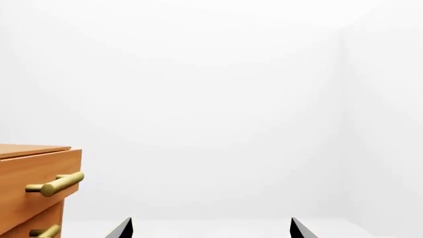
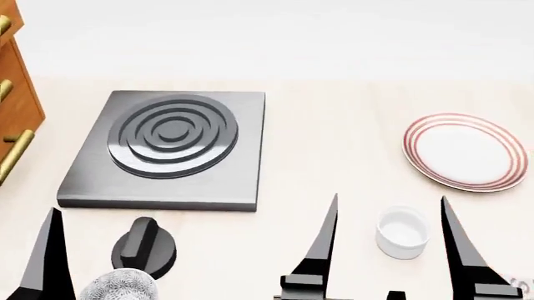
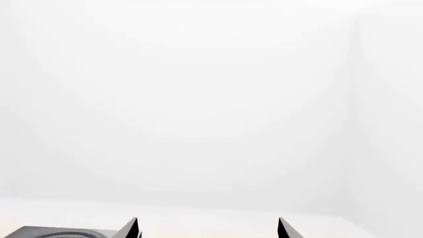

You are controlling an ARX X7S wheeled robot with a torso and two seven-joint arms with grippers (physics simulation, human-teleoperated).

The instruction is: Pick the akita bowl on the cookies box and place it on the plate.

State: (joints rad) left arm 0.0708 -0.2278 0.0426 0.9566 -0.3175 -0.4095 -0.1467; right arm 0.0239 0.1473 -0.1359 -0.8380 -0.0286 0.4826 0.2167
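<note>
The plate (image 2: 461, 151), white with red rings, lies on the table at the right. A speckled bowl (image 2: 122, 286) shows only its rim at the bottom edge, left of centre. What it stands on is cut off, so I cannot tell whether it is the akita bowl of the task. The cookies box is out of view. My right gripper (image 2: 388, 200) (image 3: 207, 225) is open, and empty; a small white cup (image 2: 402, 232) only lines up between its fingers in the head view. My left gripper (image 1: 210, 225) is open and empty. Only one of its fingers (image 2: 49, 253) shows in the head view, left of the bowl.
A dark stove plate with a ringed burner (image 2: 171, 147) lies left of centre, with a black knob (image 2: 144, 250) in front of it. A wooden drawer unit with brass handles (image 2: 15, 100) (image 1: 36, 186) stands at the far left.
</note>
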